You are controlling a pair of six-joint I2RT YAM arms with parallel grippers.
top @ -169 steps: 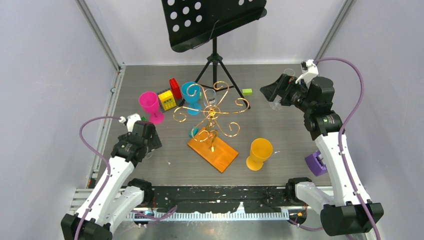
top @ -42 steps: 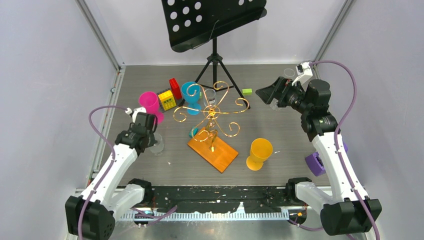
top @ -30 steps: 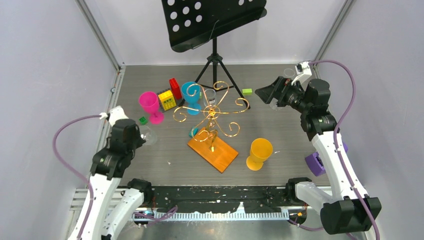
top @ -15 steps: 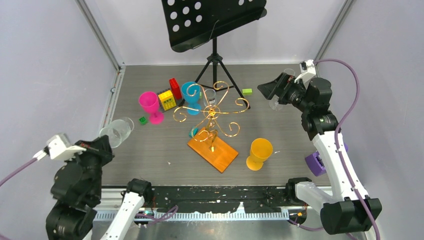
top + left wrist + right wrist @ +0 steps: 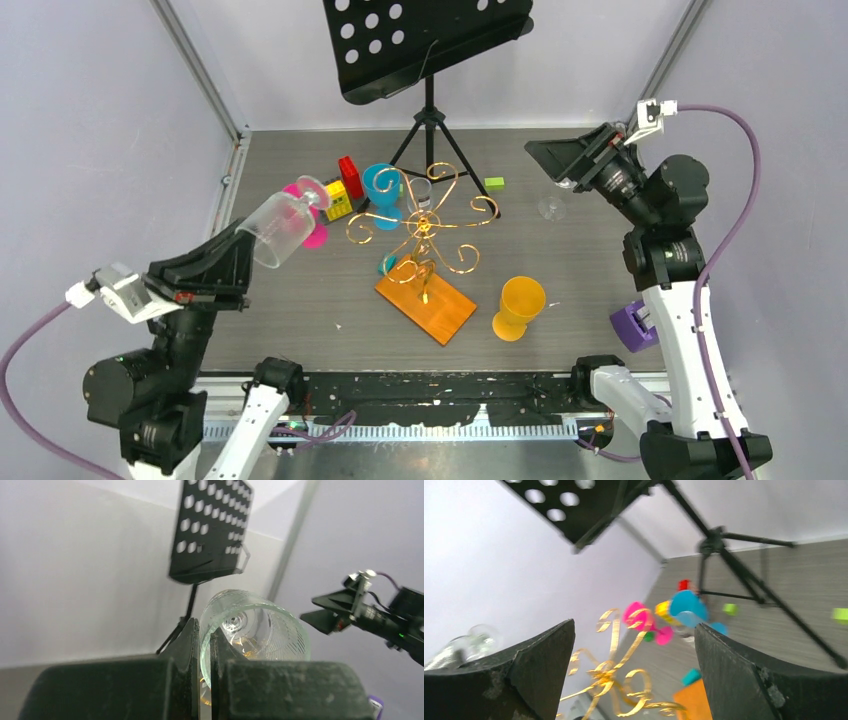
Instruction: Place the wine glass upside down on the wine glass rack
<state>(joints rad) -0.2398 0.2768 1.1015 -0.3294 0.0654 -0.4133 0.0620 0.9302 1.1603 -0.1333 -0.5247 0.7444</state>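
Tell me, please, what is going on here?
The left tool holds a clear glass in the air, pinched at its rim and tipped on its side. The glass is not yet on the gold rack, which stands to its right in the middle. The right tool is open and holds nothing, raised at the far right.

We count three goblets: pink goblet point(image 5: 316, 237), blue goblet point(image 5: 381, 184), orange goblet point(image 5: 521, 300); two clear wine glasses point(image 5: 272, 230) point(image 5: 550, 208); several blocks point(image 5: 348, 172) point(image 5: 337, 200) point(image 5: 494, 183); one wine glass rack point(image 5: 430, 308); one music stand point(image 5: 425, 40).
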